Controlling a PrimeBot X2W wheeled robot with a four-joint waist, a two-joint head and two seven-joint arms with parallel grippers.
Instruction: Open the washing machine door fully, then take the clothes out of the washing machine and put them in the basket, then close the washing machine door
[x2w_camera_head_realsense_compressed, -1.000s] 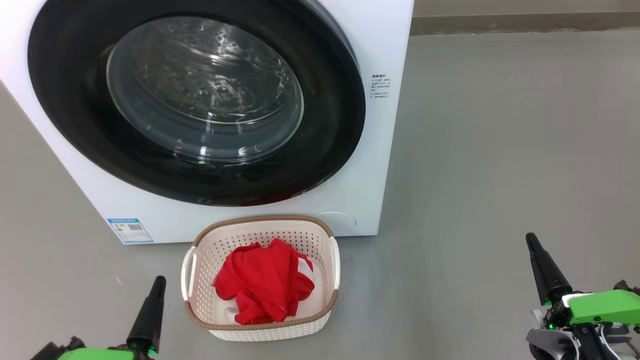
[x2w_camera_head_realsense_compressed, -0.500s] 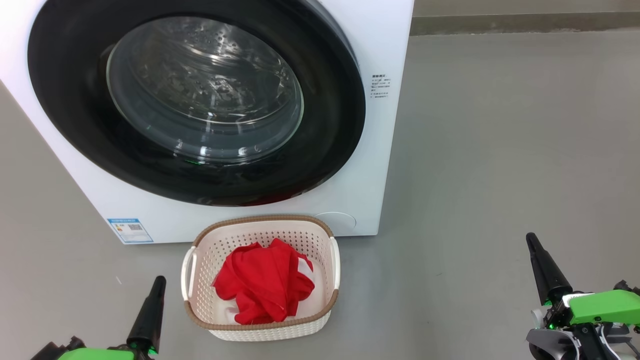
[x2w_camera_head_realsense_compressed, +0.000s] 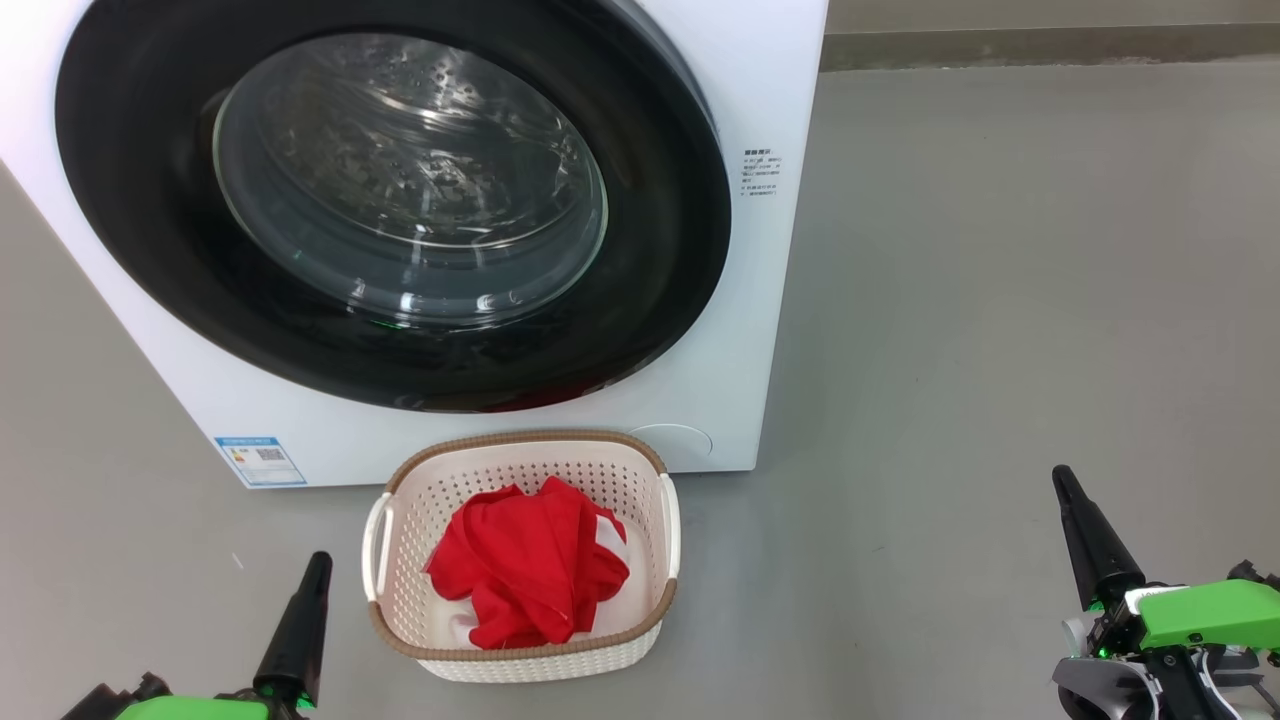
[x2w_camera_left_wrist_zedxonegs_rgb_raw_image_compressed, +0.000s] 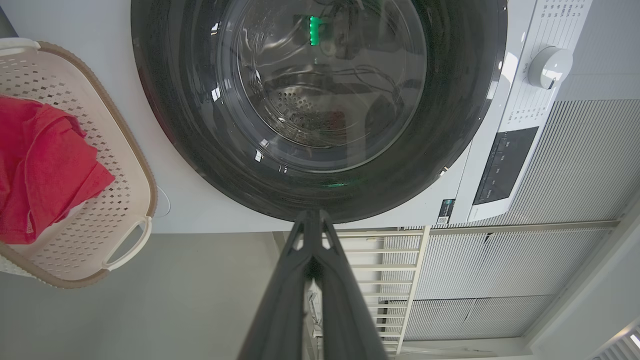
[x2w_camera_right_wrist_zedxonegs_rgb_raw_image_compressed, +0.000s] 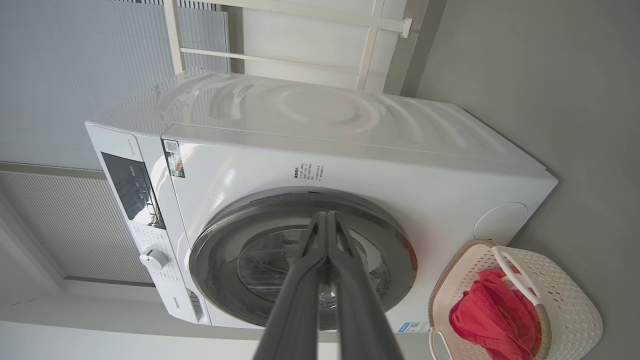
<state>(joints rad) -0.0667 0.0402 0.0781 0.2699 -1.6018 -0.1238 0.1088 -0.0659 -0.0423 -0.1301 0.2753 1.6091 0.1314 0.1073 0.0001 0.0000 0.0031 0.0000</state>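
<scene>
We see the washing machine door (x2w_camera_head_realsense_compressed: 390, 200) closed against the washing machine (x2w_camera_head_realsense_compressed: 760, 330). The basket (x2w_camera_head_realsense_compressed: 520, 438) sits on the floor at the door's 6 o'clock, with the red clothes (x2w_camera_head_realsense_compressed: 525, 570) heaped inside. Our left gripper (x2w_camera_head_realsense_compressed: 318, 562), at the basket's 8 o'clock, and our right gripper (x2w_camera_head_realsense_compressed: 1060, 478), at its 3 o'clock, each have their fingers pressed together and hold nothing.

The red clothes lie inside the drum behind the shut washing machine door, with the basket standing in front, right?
No: the head view shows the red clothes in the basket. The washing machine door is shut, and the basket does stand in front.
</scene>
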